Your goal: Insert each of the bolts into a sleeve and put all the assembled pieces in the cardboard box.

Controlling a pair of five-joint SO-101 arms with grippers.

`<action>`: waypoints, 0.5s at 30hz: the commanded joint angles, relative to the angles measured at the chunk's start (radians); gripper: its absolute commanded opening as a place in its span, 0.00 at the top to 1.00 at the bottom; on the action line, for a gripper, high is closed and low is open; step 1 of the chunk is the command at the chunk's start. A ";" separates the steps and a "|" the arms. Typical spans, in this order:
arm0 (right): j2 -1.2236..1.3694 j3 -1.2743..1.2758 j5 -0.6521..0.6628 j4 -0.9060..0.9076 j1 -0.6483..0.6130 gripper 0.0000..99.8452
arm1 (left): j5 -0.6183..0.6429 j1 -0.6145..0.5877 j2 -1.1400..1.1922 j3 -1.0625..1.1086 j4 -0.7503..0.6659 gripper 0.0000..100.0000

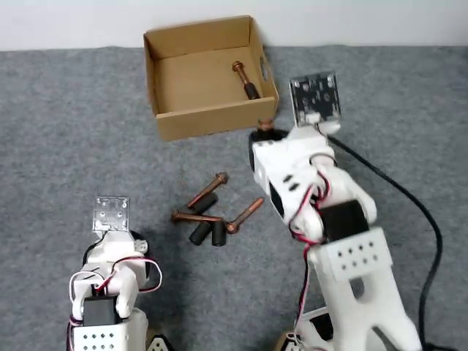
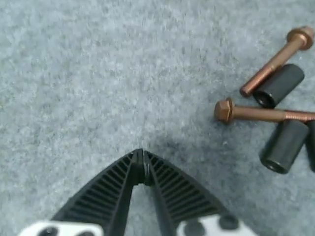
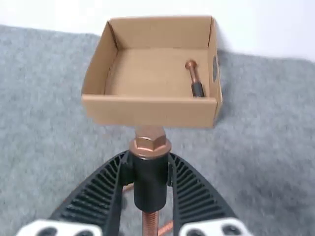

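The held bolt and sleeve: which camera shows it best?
Right wrist view: the sleeved bolt stands close-up in the right hand. In the high view the arm covers most of it. The left wrist view faces loose bolts.

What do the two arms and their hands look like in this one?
The left arm and right arm have white plastic shells with black motor blocks and rows of small holes. Red, white and black wires loop at the joints; a black cable trails off the right one. The left hand and right hand have black, ribbed, tapering fingers.
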 commanded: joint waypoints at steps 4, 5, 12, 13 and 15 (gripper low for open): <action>0.168 -0.224 -0.008 -0.104 0.008 0.99 | -0.008 -0.009 -0.009 -0.004 0.012 1.00; 0.196 -0.253 -0.008 -0.113 0.007 0.99 | -0.008 -0.009 -0.009 -0.004 0.012 1.00; 0.378 -0.450 -0.012 -0.117 0.002 0.99 | -0.009 -0.009 -0.009 -0.004 0.012 1.00; 0.398 -0.476 -0.012 -0.117 0.002 0.99 | -0.009 -0.009 -0.009 -0.004 0.012 1.00; 0.438 -0.523 -0.012 -0.119 0.002 0.99 | -0.009 -0.009 -0.009 -0.004 0.012 1.00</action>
